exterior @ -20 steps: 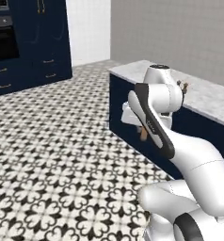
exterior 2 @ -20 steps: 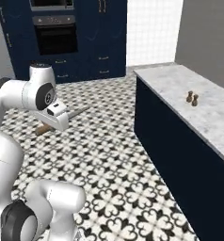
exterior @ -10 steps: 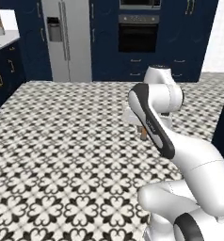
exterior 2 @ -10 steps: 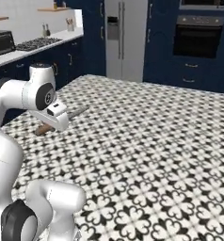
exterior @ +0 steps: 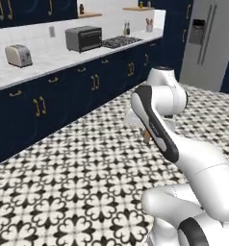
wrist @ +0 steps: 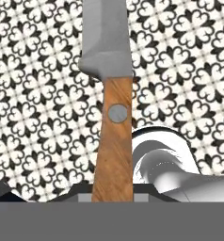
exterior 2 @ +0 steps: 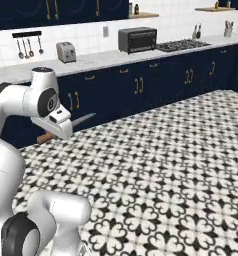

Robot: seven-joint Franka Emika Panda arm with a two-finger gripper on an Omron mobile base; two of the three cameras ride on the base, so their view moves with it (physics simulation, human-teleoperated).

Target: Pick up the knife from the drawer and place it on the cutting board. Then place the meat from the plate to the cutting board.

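In the hand view we lose the tip of the slim knife with the light brown wooden handle and silver blade [wrist: 109, 89]: the blade runs off the top edge, and the butt of the handle sinks behind the bottom band. The two-finger gripper [wrist: 113, 194] is nearly all covered there, so we cannot see its fingertips meet the wood. In the left base view the white arm hides all but the handle end [exterior: 146, 137]. In the right base view the hand covers the knife's middle [exterior 2: 66, 126].
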